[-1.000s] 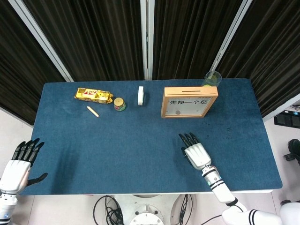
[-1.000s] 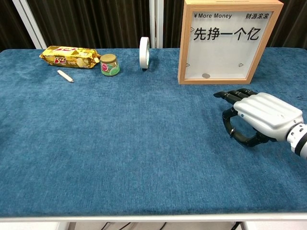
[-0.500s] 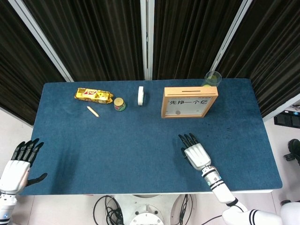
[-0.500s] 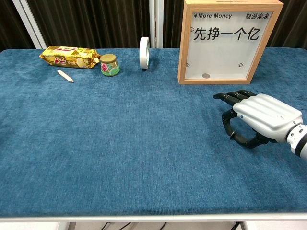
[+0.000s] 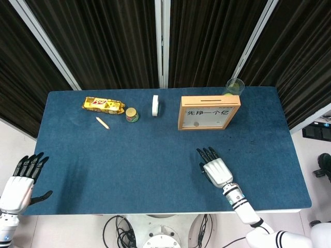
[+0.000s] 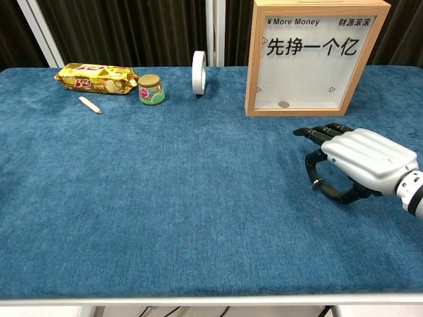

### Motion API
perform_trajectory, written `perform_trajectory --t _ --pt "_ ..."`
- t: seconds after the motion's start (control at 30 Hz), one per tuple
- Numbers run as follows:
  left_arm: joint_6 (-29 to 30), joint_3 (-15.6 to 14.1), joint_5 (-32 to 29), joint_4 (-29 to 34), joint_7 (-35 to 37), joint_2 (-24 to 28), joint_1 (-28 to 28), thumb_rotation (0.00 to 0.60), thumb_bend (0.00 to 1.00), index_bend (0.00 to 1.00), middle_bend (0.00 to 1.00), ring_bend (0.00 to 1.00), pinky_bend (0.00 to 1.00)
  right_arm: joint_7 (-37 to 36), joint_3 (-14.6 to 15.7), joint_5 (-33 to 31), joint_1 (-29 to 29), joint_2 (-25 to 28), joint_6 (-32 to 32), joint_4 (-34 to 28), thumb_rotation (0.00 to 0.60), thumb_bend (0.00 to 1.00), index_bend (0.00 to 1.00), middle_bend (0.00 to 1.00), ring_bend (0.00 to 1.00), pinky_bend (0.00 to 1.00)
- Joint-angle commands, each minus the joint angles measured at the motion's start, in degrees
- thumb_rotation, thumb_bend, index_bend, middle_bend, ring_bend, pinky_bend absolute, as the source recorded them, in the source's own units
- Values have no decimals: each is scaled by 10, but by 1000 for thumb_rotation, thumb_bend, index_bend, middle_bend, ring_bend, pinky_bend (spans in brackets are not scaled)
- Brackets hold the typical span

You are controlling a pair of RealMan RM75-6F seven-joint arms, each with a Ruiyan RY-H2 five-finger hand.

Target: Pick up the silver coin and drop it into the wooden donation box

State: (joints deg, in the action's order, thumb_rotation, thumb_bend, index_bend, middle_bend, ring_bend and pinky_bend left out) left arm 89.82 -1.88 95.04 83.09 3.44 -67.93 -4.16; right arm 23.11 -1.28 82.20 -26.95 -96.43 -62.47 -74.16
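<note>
The wooden donation box stands upright at the back right of the blue table, with a clear front panel and printed characters. A small silver coin lies inside it at the bottom, behind the panel. My right hand rests palm down just in front of the box, fingers stretched toward it and thumb curved underneath, holding nothing. My left hand hangs off the table's left front corner with its fingers spread and empty.
Along the back left lie a yellow snack packet, a small jar, a white tape roll on edge and a short pale stick. A green cup stands behind the box.
The right hand has shifted only very slightly in place. Nothing else has moved.
</note>
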Motion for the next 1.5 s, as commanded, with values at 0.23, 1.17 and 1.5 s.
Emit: perform_trajectory --t 0.23,1.17,1.5 --pt "0 0 1 2 -1 1 0 600 112 73 0 0 0 -2 0 2 0 1 -1 -2 600 369 497 0 0 0" --pt "5 -2 4 2 3 3 1 600 112 72 0 0 0 -2 -26 22 4 39 -57 -49 600 370 706 8 0 0" --pt "6 -3 10 4 7 4 -1 600 112 72 0 0 0 40 -144 7 -11 178 -131 -228 600 364 731 16 0 0"
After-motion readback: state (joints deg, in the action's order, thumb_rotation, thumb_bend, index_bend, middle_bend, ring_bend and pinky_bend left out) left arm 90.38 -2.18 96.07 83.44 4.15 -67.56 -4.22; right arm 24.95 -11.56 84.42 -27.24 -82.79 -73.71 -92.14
